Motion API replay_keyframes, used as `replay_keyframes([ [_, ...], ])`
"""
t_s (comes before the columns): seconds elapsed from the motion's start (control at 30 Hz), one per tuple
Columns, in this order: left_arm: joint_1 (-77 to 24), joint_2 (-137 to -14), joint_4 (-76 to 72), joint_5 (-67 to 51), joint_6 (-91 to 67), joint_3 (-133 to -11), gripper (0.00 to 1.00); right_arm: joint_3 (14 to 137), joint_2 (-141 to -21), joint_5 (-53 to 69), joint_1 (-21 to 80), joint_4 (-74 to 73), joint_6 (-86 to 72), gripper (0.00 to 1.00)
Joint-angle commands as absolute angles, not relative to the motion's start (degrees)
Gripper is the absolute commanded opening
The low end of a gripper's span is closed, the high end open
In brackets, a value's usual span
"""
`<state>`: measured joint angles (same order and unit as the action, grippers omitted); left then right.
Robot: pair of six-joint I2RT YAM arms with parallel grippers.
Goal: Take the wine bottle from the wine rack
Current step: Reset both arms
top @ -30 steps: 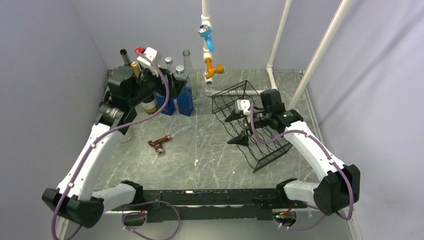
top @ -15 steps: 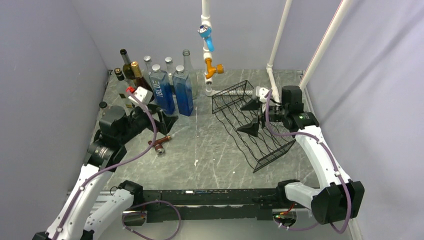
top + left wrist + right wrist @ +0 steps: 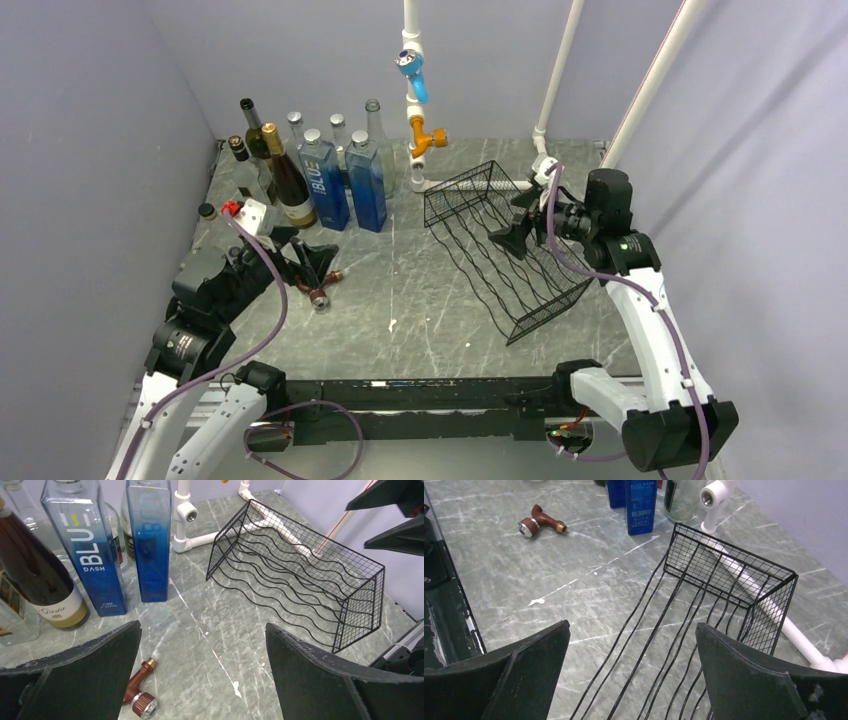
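Left gripper [image 3: 312, 258] withdrawn from wine bottle [image 3: 289, 190] at bench [image 3: 420, 310] far-left corner, jaws apart, empty; right gripper [image 3: 512, 222] retreated over wine rack [image 3: 505, 270], jaws apart.

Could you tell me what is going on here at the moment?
Nothing is being held. The black wire wine rack holds no bottle; the bottles stand upright in a cluster at the back left of the table, among them a dark wine bottle with a pale label. The right gripper hovers over the rack, jaws open and empty. The left gripper, jaws also open, hangs in front of the bottles, near a small brown tap fitting.
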<state>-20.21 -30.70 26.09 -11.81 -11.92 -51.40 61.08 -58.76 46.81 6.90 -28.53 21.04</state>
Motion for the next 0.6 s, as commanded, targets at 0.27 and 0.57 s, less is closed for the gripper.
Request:
replay_keyframes([
  [0.27, -20.00, -29.08, 31.55, -4.98, -14.56, -54.61, 1.00, 63.31, -53.77, 40.63, 4.87, -25.42, 3.07, 1.00],
  [0.57, -19.95, -26.83, 33.02, -4.48, -14.56, -54.21, 0.99, 63.91, -53.11, 38.37, 3.80, -25.72, -1.50, 1.00],
])
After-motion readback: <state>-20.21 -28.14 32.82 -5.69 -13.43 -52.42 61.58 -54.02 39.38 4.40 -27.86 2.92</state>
